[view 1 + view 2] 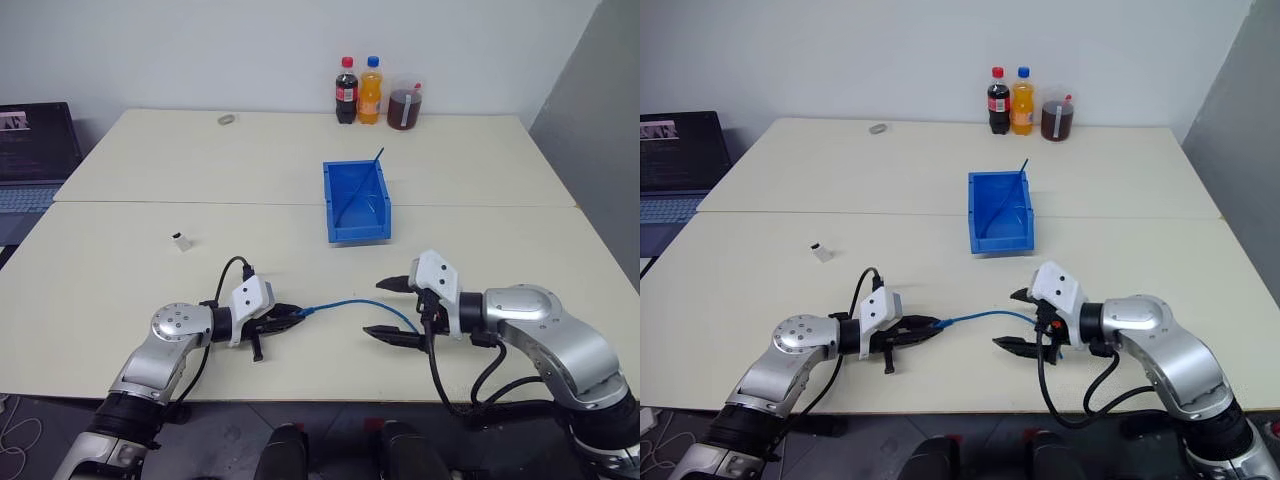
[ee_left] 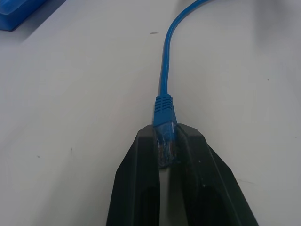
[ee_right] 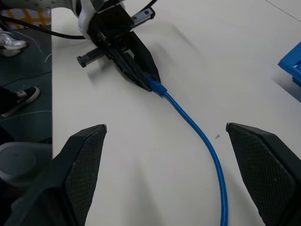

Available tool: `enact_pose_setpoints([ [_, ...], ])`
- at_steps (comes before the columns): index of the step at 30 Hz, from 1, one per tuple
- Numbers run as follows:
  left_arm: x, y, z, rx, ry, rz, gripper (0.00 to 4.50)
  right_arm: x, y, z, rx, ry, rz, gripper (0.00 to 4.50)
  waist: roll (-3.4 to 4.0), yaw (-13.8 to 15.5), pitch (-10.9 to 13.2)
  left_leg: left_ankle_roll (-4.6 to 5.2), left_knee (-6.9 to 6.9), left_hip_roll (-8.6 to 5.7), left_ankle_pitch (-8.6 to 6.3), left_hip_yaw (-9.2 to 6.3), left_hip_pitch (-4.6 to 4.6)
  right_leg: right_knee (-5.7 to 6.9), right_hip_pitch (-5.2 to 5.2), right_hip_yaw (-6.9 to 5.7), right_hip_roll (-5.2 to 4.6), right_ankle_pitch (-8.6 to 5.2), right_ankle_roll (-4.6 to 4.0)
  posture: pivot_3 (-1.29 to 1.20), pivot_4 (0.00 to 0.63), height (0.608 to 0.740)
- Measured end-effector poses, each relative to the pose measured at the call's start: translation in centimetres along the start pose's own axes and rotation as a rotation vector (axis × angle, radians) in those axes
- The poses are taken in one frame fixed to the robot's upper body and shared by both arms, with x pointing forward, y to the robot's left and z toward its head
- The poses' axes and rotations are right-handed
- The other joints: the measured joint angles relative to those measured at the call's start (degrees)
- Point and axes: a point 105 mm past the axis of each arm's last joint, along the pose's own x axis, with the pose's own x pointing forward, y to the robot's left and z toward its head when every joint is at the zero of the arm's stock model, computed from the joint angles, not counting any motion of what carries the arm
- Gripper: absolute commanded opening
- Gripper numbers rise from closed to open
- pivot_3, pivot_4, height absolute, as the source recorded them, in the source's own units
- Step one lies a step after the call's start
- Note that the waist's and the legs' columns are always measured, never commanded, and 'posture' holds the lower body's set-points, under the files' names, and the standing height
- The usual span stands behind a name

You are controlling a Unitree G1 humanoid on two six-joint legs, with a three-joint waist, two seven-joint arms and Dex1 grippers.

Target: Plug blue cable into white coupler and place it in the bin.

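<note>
Cable (image 1: pixel 345 302) plug is clamped in the left fingers (image 2: pixel 167 155), cord trailing off between the right fingers (image 3: pixel 263 160), which sit wide apart. Coupler (image 1: pixel 182 241) is alone on the bench (image 1: pixel 120 280), well beyond the left fingers. Nothing's plugged yet, and the bin (image 1: pixel 356 200) waits ahead.

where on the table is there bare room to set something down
Bare: the stretch between the white coupler and the bin, and the far left around the tape roll. Crowded: the near edge, where the blue cable runs between left gripper and right gripper.
</note>
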Motion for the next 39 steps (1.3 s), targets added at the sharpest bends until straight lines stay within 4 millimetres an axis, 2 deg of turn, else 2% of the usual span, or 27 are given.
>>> enact_pose_setpoints([
  [4,0.4,0.6,0.5,-0.072,-0.056,0.052,0.26,-0.2,0.1,0.6,0.063,-0.084,-0.014,4.35,-0.02,0.07,0.02,0.0,0.02,0.0,0.0,-0.01,-0.06,-0.01,-0.03,-0.01,0.0,0.0,0.01,0.0,0.15,0.74],
  [6,0.7,1.3,2.4,-0.143,-0.145,0.083,0.26,-0.6,0.1,1.0,0.116,-0.153,-0.056,4.35,-0.11,0.17,0.06,0.0,0.05,0.01,0.0,-0.09,-0.21,-0.03,-0.08,-0.09,0.01,0.0,0.01,0.0,0.15,0.74],
  [10,0.4,1.8,7.7,-0.19,-0.318,0.07,0.26,-0.8,0.7,1.4,0.246,-0.264,-0.093,4.35,-0.12,-0.02,0.06,-0.01,0.11,0.01,0.0,-0.1,-0.34,-0.06,-0.13,-0.06,0.01,0.01,0.02,0.0,0.15,0.74],
  [12,0.2,1.5,9.0,-0.22,-0.365,0.044,0.26,-0.6,0.9,1.7,0.297,-0.307,-0.093,4.35,-0.11,-0.34,0.06,-0.01,0.09,0.01,0.0,-0.06,-0.3,-0.06,-0.13,-0.02,0.02,0.0,0.02,0.0,0.15,0.74],
  [18,0.4,-0.1,11.3,-0.366,-0.432,-0.09,0.26,-0.6,0.6,3.0,0.503,-0.471,-0.106,4.35,-0.11,-0.33,0.07,0.0,0.09,0.03,0.0,-0.12,-0.27,-0.02,-0.13,-0.05,0.06,0.0,0.02,0.0,0.15,0.74],
  [26,0.3,-0.3,12.5,-0.487,-0.495,-0.143,0.26,0.0,-0.8,4.4,0.62,-0.541,-0.102,4.35,-0.11,-0.31,0.07,0.0,0.08,0.02,0.0,-0.1,-0.28,-0.06,-0.14,-0.03,0.07,0.0,0.01,0.0,0.15,0.74],
  [29,0.2,-0.4,12.5,-0.497,-0.492,-0.142,0.26,0.6,-0.8,4.4,0.64,-0.536,-0.083,4.35,-0.11,-0.3,0.07,0.0,0.07,0.02,0.0,-0.1,-0.3,-0.07,-0.15,-0.02,0.07,-0.01,0.0,0.0,0.15,0.74],
  [33,0.1,-0.7,12.9,-0.494,-0.501,-0.154,0.26,1.8,-0.8,5.8,0.639,-0.572,-0.031,4.35,-0.1,-0.32,0.07,0.0,0.07,0.02,0.0,-0.11,-0.3,-0.06,-0.16,-0.04,0.07,-0.01,0.0,0.0,0.15,0.74],
  [37,0.2,-0.8,12.7,-0.505,-0.496,-0.157,0.26,2.6,-0.8,6.0,0.647,-0.574,-0.009,4.35,-0.1,-0.29,0.07,0.0,0.08,0.02,0.0,-0.1,-0.32,-0.09,-0.16,-0.02,0.06,-0.01,0.0,0.0,0.15,0.74],
  [39,0.1,-0.8,12.6,-0.51,-0.495,-0.157,0.26,2.8,-0.9,6.0,0.65,-0.576,-0.007,4.04,-0.1,-0.28,0.07,0.0,0.08,0.02,0.0,-0.09,-0.33,-0.09,-0.16,-0.02,0.06,-0.01,0.0,0.0,0.15,0.74],
])
